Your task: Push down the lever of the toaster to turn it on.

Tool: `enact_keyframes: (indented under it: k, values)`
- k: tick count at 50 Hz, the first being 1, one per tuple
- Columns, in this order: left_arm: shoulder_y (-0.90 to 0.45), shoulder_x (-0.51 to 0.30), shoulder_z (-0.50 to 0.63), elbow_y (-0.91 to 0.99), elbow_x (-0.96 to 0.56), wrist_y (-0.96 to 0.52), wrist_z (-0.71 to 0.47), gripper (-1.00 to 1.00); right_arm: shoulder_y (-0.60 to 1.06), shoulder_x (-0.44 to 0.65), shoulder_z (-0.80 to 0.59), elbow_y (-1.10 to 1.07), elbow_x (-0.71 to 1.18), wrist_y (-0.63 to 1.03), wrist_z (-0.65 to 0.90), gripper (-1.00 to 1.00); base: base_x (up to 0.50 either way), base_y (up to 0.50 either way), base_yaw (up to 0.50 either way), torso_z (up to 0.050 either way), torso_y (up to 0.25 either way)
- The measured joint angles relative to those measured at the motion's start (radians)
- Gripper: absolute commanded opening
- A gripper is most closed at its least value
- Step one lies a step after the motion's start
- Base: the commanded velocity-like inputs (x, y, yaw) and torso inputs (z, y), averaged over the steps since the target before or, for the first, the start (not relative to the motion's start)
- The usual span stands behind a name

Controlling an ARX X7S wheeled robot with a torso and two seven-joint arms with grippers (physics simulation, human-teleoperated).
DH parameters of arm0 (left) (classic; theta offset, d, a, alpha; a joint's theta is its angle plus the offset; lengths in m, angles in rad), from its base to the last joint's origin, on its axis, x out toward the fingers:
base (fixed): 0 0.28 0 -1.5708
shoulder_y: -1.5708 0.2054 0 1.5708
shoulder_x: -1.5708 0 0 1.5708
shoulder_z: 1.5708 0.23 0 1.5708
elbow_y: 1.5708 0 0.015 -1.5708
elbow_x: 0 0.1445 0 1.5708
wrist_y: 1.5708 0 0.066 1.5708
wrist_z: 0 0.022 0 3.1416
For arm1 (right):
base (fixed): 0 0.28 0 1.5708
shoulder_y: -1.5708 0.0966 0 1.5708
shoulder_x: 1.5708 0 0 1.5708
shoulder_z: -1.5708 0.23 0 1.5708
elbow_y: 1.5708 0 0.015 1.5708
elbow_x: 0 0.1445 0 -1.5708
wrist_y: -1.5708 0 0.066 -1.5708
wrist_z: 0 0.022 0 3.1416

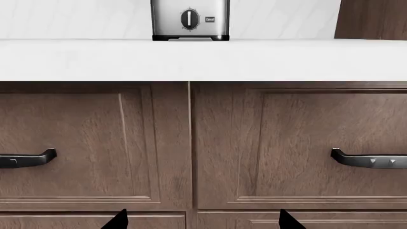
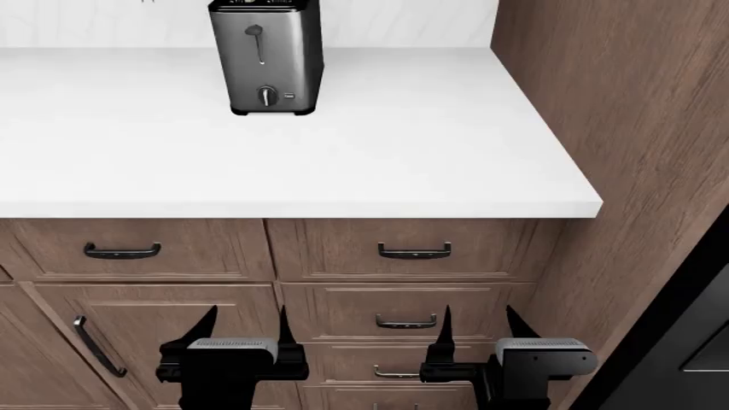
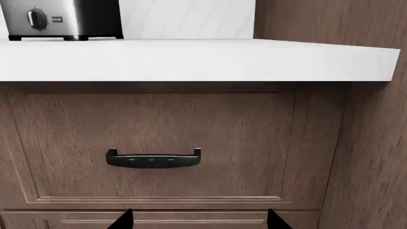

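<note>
Both end effectors [image 2: 245, 337] [image 2: 476, 335] low, spread wide, toaster [image 2: 265, 55] upright, lever [image 2: 254, 32] facing robot

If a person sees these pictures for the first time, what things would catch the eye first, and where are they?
The steel toaster stands alone at the back of the white counter, with its small dark lever high on the front face. Below the counter, the left end effector and the right end effector are open and empty in front of the brown wooden drawers, far from the toaster.
</note>
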Motion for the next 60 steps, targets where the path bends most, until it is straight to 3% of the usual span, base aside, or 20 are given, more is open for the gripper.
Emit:
enact_keyframes:
  k: [13, 60]
  values:
    - [0.001, -0.028, 0.037, 0.001, -0.009, 0.021, -0.032, 1.0, 0.004, 0.027, -0.023, -0.001, 0.012, 0.0, 0.045, 1.0, 0.0, 0.0, 0.0, 0.0, 0.0]
    - [-0.02, -0.113, 0.084, 0.118, -0.13, -0.079, -0.091, 1.0, 0.011, 0.108, -0.067, -0.085, 0.089, 0.056, 0.143, 1.0, 0.0, 0.0, 0.0, 0.05, 0.006]
